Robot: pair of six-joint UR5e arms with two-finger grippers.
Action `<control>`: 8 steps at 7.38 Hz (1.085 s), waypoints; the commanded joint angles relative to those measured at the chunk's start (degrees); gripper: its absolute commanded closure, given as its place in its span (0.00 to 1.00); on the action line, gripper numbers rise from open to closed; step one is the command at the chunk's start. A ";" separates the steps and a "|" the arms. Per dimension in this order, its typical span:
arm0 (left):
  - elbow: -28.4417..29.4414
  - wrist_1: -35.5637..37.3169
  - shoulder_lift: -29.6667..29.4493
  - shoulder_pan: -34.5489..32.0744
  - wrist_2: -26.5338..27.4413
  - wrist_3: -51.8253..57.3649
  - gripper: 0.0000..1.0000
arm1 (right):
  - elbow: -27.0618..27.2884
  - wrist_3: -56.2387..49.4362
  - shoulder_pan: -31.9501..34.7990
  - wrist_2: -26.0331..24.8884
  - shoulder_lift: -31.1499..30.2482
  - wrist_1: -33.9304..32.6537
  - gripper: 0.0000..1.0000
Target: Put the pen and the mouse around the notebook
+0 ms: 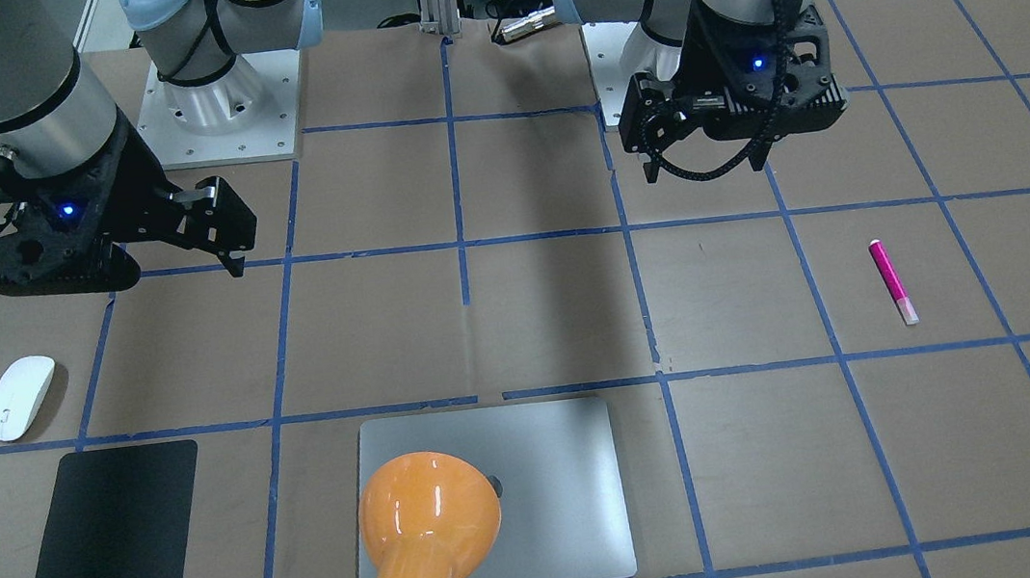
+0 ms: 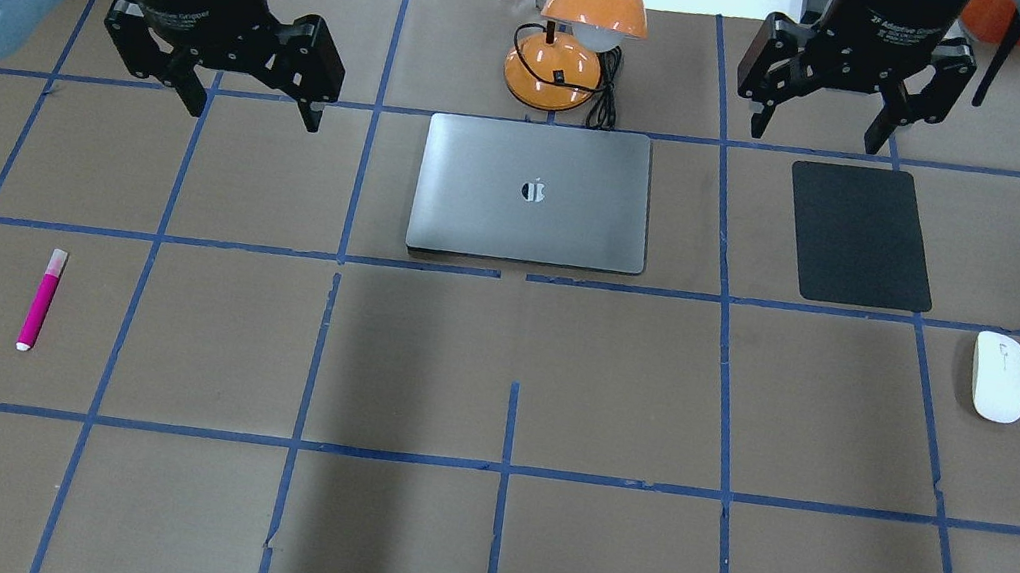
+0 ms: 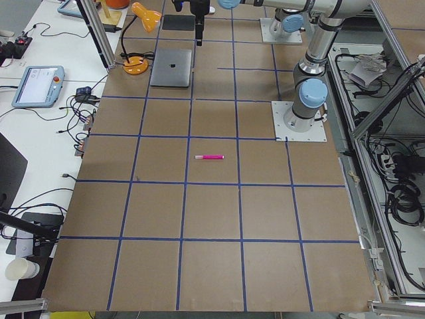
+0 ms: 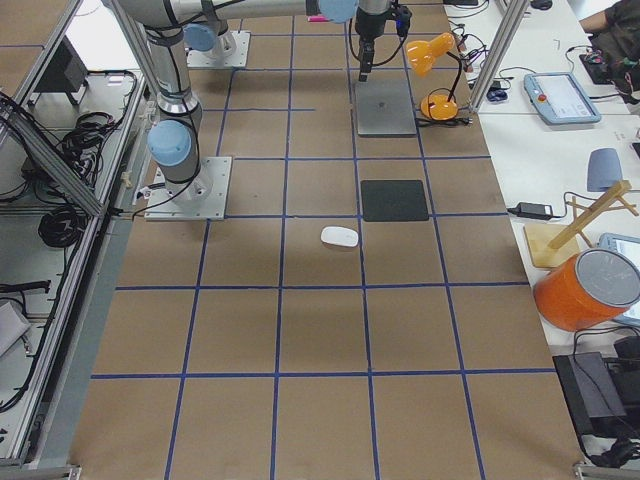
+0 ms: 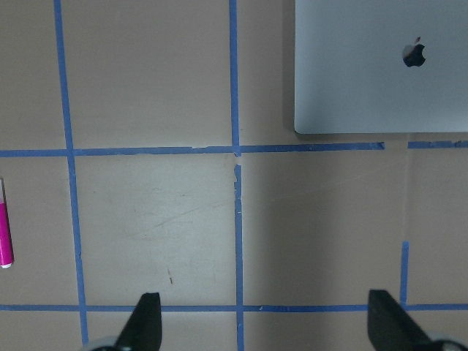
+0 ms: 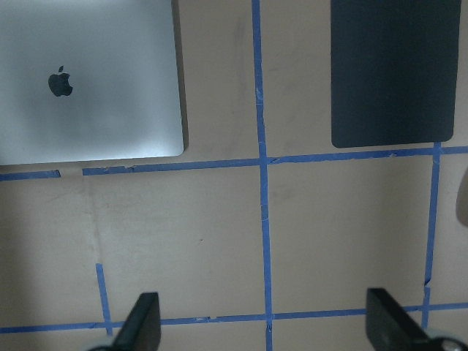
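The silver-grey notebook lies closed at the far middle of the table, also showing in the left wrist view and right wrist view. The magenta pen lies alone on the left side, well short of the notebook; its end shows at the edge of the left wrist view. On the right side rests the white mouse, below a black mat. My left gripper hovers open and empty left of the notebook. My right gripper hovers open and empty near the mat's near left corner.
A black mat lies right of the notebook. An orange desk lamp stands behind the notebook, its shade leaning over the notebook's far edge. Blue tape lines grid the brown table.
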 commanded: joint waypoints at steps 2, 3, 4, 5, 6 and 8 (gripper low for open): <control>-0.30 -0.07 0.11 0.04 0.14 0.05 0.00 | 2.01 -3.82 -2.70 -1.33 0.60 0.31 0.00; -0.39 -0.25 0.20 0.30 0.14 0.13 0.00 | 7.25 -6.73 -9.60 -1.94 0.26 0.40 0.00; -0.39 -0.25 0.20 0.73 0.14 0.22 0.00 | 12.52 -14.41 -17.41 -2.04 0.25 -2.64 0.00; -0.39 -0.25 0.20 0.91 0.14 0.22 0.00 | 17.19 -21.80 -22.19 -2.13 0.60 -10.59 0.00; -0.48 -0.25 0.20 1.00 0.05 0.48 0.00 | 21.93 -26.40 -23.37 -2.39 0.95 -19.28 0.00; -3.01 -0.69 -0.06 6.50 1.97 2.93 0.00 | 30.81 -30.65 -29.32 -3.79 0.87 -31.71 0.00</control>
